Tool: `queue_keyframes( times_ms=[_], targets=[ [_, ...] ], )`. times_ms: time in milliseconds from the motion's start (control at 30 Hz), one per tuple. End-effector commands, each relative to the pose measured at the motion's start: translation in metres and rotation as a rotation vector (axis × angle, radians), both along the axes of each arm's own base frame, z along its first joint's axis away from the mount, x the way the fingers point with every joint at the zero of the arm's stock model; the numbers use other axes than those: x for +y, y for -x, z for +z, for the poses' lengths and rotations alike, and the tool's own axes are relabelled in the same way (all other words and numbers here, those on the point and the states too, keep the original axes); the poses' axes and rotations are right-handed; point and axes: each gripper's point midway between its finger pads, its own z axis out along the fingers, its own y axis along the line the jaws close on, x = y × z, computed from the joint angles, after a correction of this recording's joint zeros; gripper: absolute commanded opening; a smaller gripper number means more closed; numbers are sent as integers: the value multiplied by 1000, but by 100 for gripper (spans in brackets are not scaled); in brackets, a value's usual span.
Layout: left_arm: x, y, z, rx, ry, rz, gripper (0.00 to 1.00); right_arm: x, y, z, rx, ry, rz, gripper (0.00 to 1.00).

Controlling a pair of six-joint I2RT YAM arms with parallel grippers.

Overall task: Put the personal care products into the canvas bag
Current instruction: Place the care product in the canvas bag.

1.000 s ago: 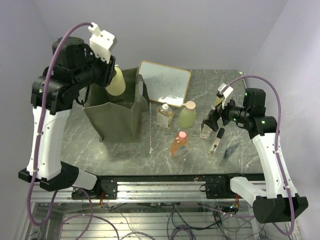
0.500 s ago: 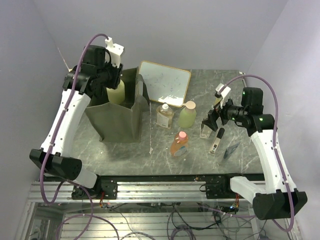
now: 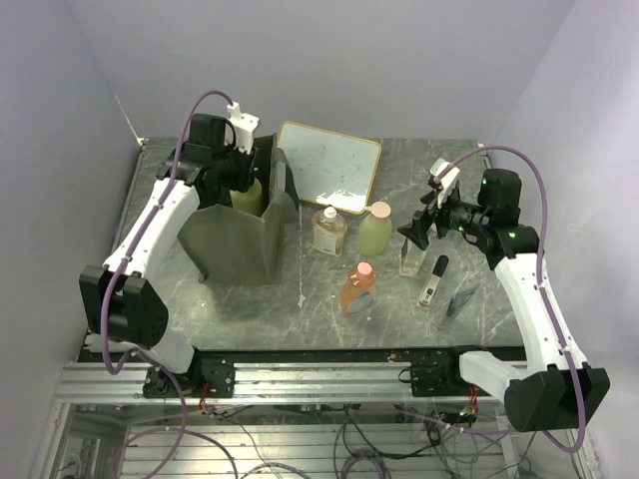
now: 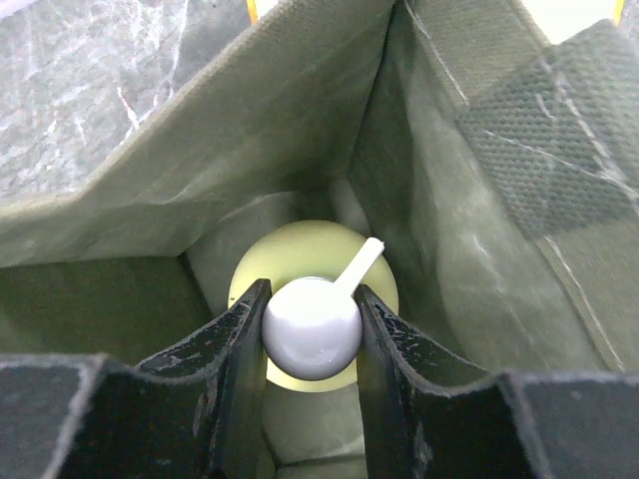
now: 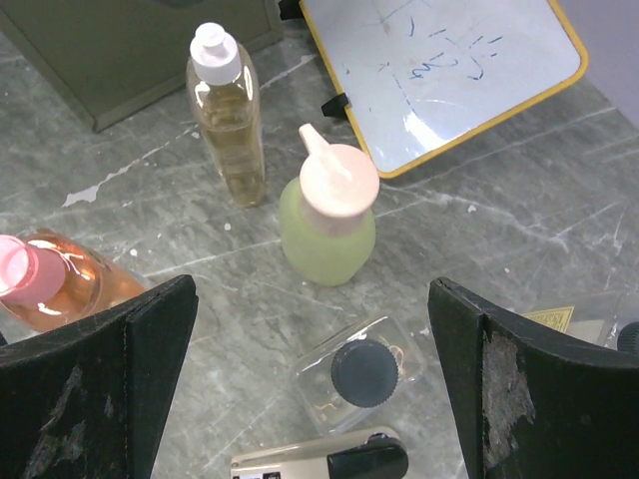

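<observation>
Left gripper (image 4: pixel 311 329) is clamped on the white pump head (image 4: pixel 311 337) of the yellow-green bottle (image 4: pixel 290 244), one finger on each side. It holds the bottle upright inside the canvas bag (image 4: pixel 429 230), low between the fabric walls; whether the base touches the bottom cannot be told. Right gripper (image 3: pixel 417 232) hangs with its jaws spread wide and nothing between them, above the clear bottle (image 5: pixel 361 374) with a black cap that stands on the table (image 5: pixel 519 200). Just beyond it stand the green bottle (image 5: pixel 327 225) with a pink cap and the amber bottle (image 5: pixel 228 120) with a white pump, and the orange bottle (image 5: pixel 50 279) stands upright to the left. The whiteboard (image 5: pixel 439 70) is propped behind them. The held bottle looks like light plastic, but a round, smooth pump top is a poor handle. It can turn or slip, so it is probably best released only once the base is supported. The bag's soft sides may fold inward and catch on it. The clear bottle looks hard and slick, and small enough to tip. A grip across its body just under the cap seems safest.
</observation>
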Motion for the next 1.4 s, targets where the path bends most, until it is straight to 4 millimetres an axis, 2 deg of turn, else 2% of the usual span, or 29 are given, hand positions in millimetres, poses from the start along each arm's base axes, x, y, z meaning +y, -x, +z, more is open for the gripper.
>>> queue_keyframes(
  times_ms=[0,167,400,633,1000,1200,1367],
  targets=[
    [-19,-36,46,-231,95,-45,7,2,-2,15,-63,-32,-2,100],
    [-24,-45,27,-197,131,-31,7,3,3,13,-58,-39,9,100],
    [-42,-46,8,-161,148,-102,7,2,5,11,-61,-39,3,100],
    [-41,-48,1,-197,121,-117,7,2,7,8,-63,-34,5,100],
    [-51,-40,-38,-138,114,-209,8,2,7,7,-60,-33,7,100],
    [-51,-39,-49,-113,94,-229,22,2,6,5,-56,-29,7,100],
    [-51,-39,-49,-121,86,-235,34,2,5,4,-56,-28,8,100]
  ],
)
